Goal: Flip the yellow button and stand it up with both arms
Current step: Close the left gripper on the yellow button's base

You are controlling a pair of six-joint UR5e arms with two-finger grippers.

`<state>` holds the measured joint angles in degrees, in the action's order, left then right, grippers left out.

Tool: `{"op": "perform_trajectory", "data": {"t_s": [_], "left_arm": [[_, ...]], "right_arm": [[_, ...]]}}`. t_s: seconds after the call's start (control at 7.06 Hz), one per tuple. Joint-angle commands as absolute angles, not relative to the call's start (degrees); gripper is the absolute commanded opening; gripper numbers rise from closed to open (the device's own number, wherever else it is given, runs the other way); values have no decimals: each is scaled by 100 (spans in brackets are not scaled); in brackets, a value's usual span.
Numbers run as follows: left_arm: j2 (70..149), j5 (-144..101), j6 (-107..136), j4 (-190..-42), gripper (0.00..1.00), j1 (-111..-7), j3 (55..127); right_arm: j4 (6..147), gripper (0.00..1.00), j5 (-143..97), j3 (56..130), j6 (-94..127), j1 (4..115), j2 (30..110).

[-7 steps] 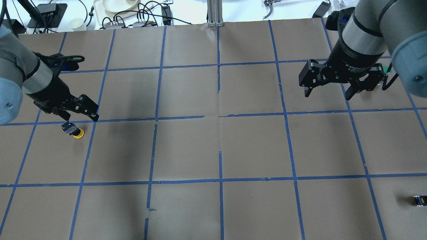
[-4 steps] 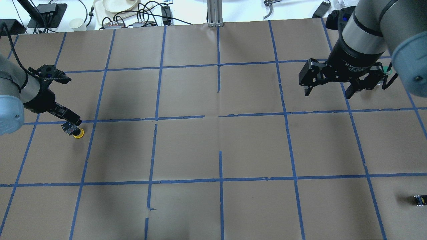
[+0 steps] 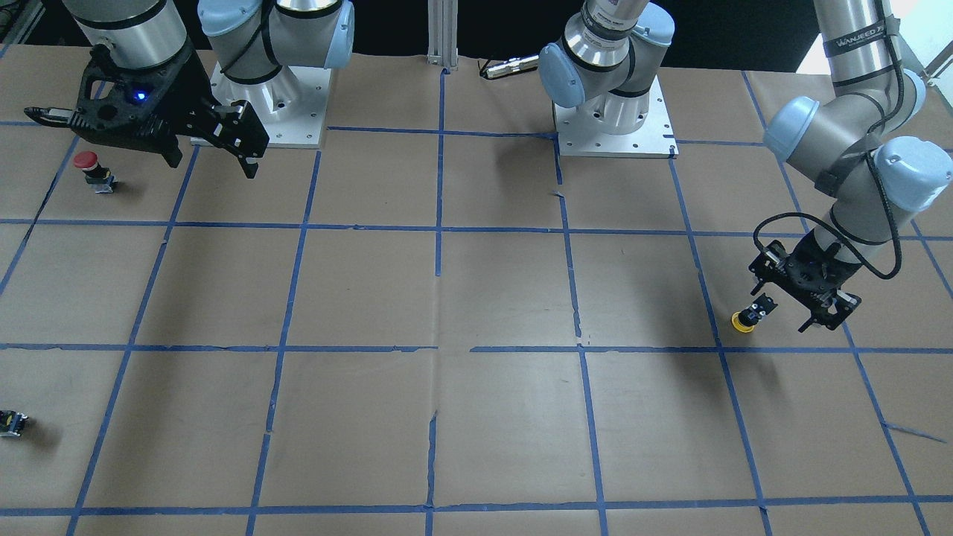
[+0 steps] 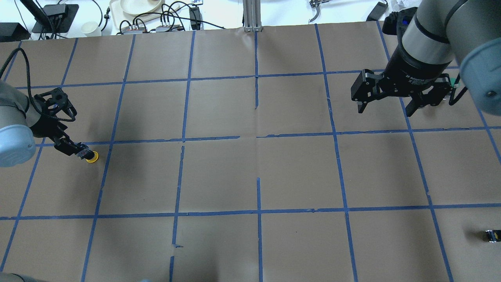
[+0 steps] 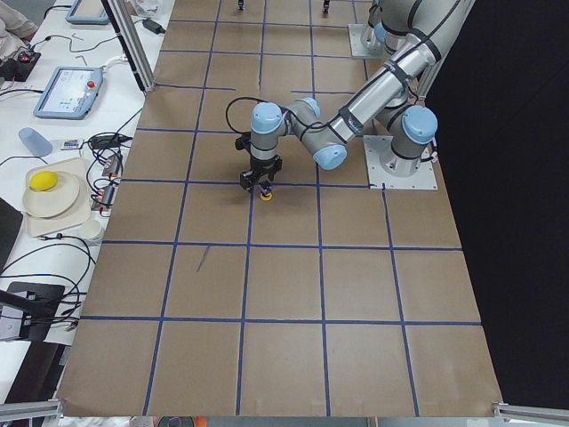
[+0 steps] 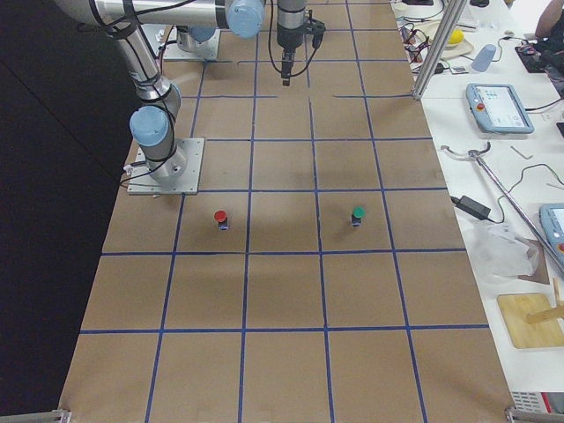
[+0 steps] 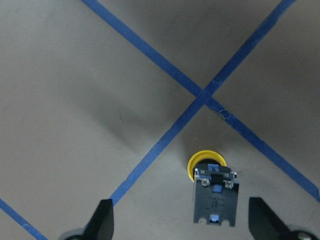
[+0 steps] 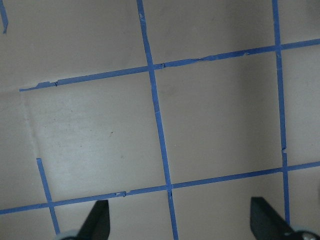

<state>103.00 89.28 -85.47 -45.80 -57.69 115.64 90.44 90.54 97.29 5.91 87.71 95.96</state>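
The yellow button point(image 4: 91, 157) lies on its side on the brown paper at the table's left, yellow cap pointing away from the left arm; it also shows in the front view point(image 3: 746, 318) and the left side view point(image 5: 265, 193). My left gripper point(image 4: 74, 150) is low over it and open. In the left wrist view the button point(image 7: 215, 192) sits between the two fingers, nearer the right one, with the gripper point(image 7: 182, 222) untouching. My right gripper point(image 4: 385, 111) hangs open and empty high over the far right; it also shows in the front view point(image 3: 212, 164).
A red-capped button point(image 3: 88, 167) stands near the right arm's base, and a green-capped button point(image 6: 358, 214) stands well apart from it, at the far right. A small black part point(image 4: 492, 235) lies at the near right edge. Blue tape lines grid the paper. Cables and trays lie beyond the far edge.
My left gripper has swung down and back toward the button and now hovers over its black body. The button has not moved. The right gripper has stayed almost still.
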Motion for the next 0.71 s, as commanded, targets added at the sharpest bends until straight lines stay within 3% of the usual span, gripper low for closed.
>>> {"op": "perform_trajectory", "data": {"t_s": [0.0,0.28,0.42,0.57], "left_arm": [[10309,8947,-9198,-4649,90,-5766,11636],[10327,8938,-9509,-4658,88,-5766,11767],[10336,8938,-9684,-4623,81,-5766,11838],[10345,8965,-9712,-4632,60,-5766,11804]], "right_arm": [[8957,100,9035,9729,606,8763,9641],[8965,100,9009,9738,598,8763,9677],[8965,100,9035,9764,580,8763,9651],[9043,100,9079,9765,693,8763,9650]]}}
